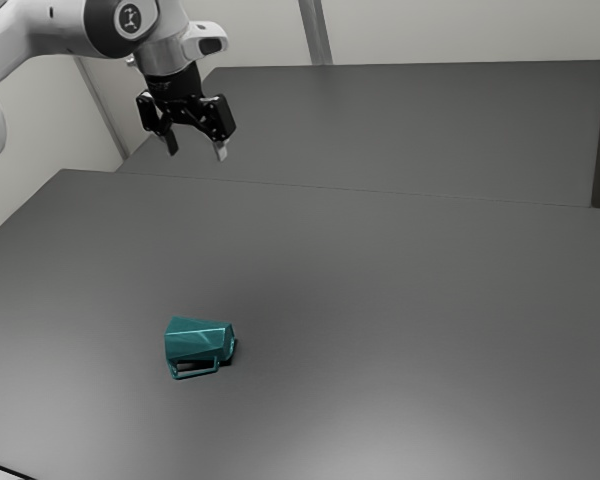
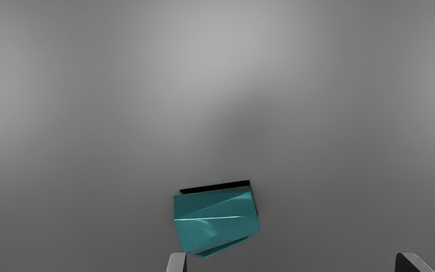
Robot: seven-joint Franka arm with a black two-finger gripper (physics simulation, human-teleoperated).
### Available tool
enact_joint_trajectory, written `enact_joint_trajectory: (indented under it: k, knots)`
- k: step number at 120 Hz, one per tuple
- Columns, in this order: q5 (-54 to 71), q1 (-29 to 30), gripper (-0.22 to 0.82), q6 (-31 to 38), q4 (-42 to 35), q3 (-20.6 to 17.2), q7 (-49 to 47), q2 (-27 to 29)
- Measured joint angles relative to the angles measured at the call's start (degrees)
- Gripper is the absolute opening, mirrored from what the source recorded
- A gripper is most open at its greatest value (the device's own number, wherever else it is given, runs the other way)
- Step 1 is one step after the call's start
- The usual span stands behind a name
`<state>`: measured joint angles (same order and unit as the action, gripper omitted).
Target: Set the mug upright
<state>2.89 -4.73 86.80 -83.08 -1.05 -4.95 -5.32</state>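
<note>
Mug, teal and faceted, lies on its side on the table, at six o'clock from the wide-open, empty gripper in the exterior view. That view shows its handle's open loop; the wrist view shows its long axis running roughly fingertip to fingertip, so pinching across its body probably needs a quarter-turn.

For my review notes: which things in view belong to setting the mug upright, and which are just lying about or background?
Part of the job:
- teal mug, on its side
- gripper, open, above the table

Background:
- dark grey table, merely the support
- pale wall
- grey strip on that wall
</note>
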Motion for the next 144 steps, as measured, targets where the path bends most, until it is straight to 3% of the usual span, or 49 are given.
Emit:
enact_joint_trajectory:
  k: [48, 92, 144]
  knots:
    - [-3.2, 1.0, 0.60, -0.1, -1.1, 0.1, -0.4, 0.7]
    - [-16.1, 6.7, 0.60, 4.3, -17.0, 0.0, 0.3, 5.0]
    - [-28.1, 19.3, 0.60, 14.2, -34.1, 0.0, 24.0, 7.8]
